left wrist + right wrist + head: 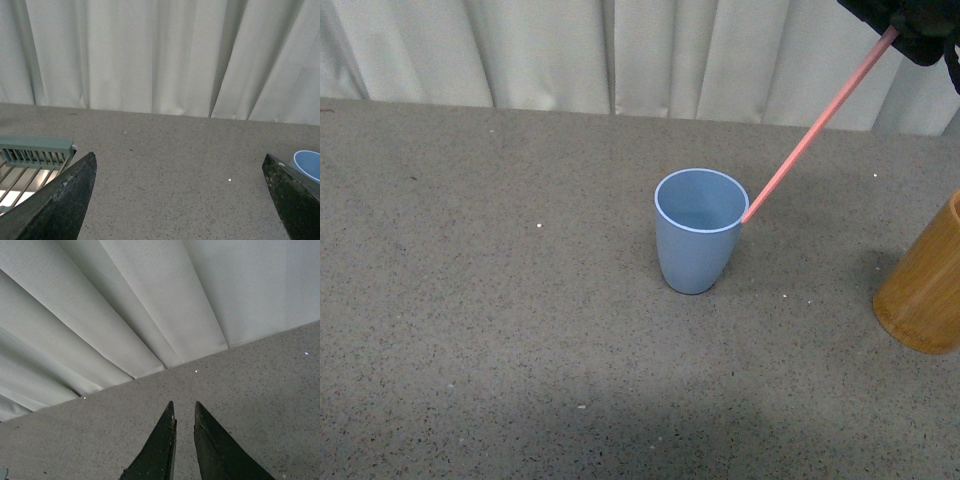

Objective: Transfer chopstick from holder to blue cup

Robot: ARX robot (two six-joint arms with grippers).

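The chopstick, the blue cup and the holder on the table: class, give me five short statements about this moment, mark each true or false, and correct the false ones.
1. The chopstick stands upright inside the holder. False: it is out of the holder, slanting down from the right gripper towards the blue cup.
2. The chopstick's lower end is at the cup's rim. True.
3. The blue cup lies tipped on its side. False: it stands upright, mouth up.
4. The left gripper is wide open and holds nothing. True.
5. The holder is at the left edge of the front view. False: it is at the right edge, partly cut off.
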